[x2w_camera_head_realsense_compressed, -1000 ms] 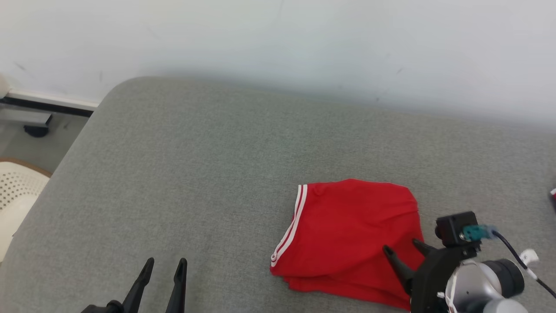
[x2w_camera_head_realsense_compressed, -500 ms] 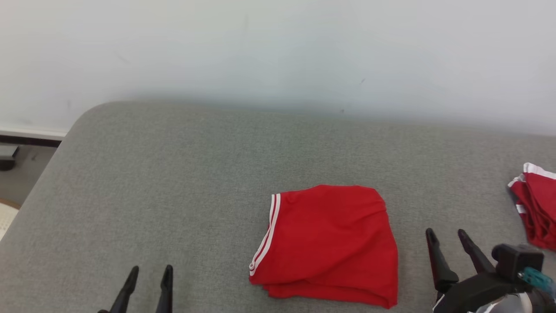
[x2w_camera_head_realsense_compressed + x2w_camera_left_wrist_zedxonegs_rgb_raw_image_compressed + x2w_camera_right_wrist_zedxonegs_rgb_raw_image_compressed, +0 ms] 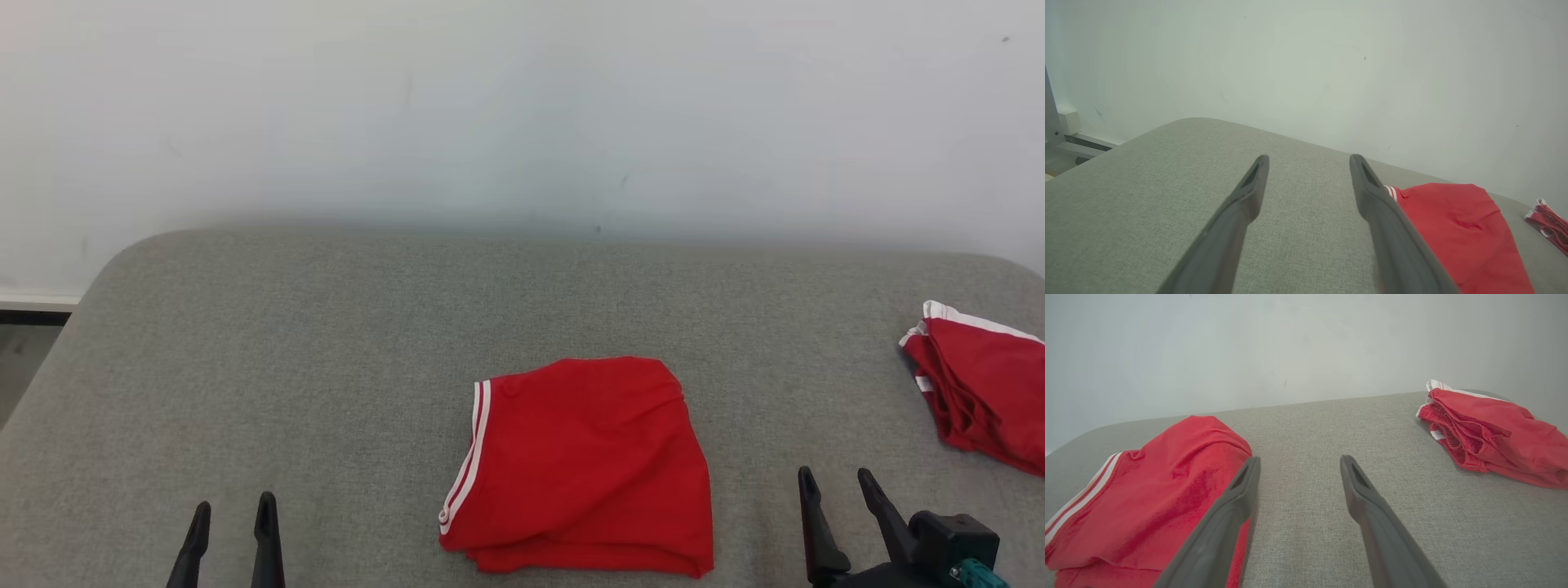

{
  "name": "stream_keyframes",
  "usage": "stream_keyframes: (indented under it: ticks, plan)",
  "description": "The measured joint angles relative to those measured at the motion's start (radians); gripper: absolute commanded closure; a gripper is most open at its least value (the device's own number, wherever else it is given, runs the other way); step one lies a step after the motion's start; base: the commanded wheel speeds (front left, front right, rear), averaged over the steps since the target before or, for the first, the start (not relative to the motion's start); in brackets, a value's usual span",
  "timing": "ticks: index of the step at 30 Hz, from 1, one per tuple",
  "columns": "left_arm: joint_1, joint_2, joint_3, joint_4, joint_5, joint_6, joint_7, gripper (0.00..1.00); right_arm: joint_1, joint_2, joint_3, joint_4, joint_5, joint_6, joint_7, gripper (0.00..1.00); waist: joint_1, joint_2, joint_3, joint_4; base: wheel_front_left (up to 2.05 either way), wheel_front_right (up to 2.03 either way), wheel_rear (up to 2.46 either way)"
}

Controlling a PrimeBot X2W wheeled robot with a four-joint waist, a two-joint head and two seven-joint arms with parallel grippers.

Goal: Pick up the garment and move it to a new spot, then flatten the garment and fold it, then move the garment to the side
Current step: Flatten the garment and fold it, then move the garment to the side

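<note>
**Q:** Where does the folded garment [image 3: 580, 465] sit off my grippers?

**A:** To the left of the right gripper [image 3: 834, 478], near its left finger, and well to the right of the left gripper [image 3: 233, 502]. The right arm is nearer. Both jaws are spread wide with nothing in them, over the grey cushion [image 3: 326, 367].

**Q:** How does it lie?

**A:** The striped hem faces the left gripper and runs roughly along the fingers. I'd guess a sideways shift comes next.

**Q:** And the other red garment [image 3: 980, 392]?

**A:** Crumpled, ahead and to the right of the right gripper, well apart.
</note>
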Motion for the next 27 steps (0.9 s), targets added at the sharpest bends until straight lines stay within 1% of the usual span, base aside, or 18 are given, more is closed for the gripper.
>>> stream_keyframes:
  ticks: [5,10,15,18,20,23,27]
  plan:
    - [0.002,-0.031,0.031,0.024,0.039,-0.030,0.000,0.00,-0.007,0.000,0.013,0.034,-0.003,0.000,-0.013,0.00,0.0000,0.0000,-0.003,-0.023,0.00,0.00,0.00]
    - [0.001,-0.051,0.054,0.034,0.061,-0.048,0.000,0.00,-0.022,0.001,0.022,0.050,-0.003,0.000,-0.011,0.00,0.0000,0.0000,0.002,-0.036,0.00,0.00,0.00]
    - [-0.002,-0.061,0.055,0.048,0.076,-0.059,0.000,0.00,-0.031,0.001,0.031,0.056,0.010,0.000,0.023,0.00,0.0001,0.0000,0.006,-0.036,0.00,0.00,0.00]
    - [-0.004,-0.069,0.051,0.055,0.086,-0.065,0.000,0.00,-0.046,0.001,0.025,0.035,0.015,0.000,0.057,0.00,0.0002,0.0000,0.007,-0.028,0.00,0.00,0.00]
    - [-0.004,-0.071,0.051,0.056,0.088,-0.066,0.000,0.00,-0.060,0.001,0.016,0.036,0.058,0.000,0.108,0.00,0.0002,0.0001,0.008,-0.024,0.00,0.00,0.00]
    - [-0.004,-0.071,0.052,0.057,0.091,-0.073,0.000,0.00,-0.110,0.001,-0.005,0.034,0.079,0.000,0.220,0.00,0.0002,0.0001,0.012,-0.020,0.00,0.00,0.00]
    - [-0.005,-0.072,0.050,0.057,0.094,-0.074,0.000,0.00,-0.200,0.000,-0.007,0.023,0.072,0.000,0.426,0.00,0.0002,0.0001,0.019,-0.017,0.00,0.00,0.00]
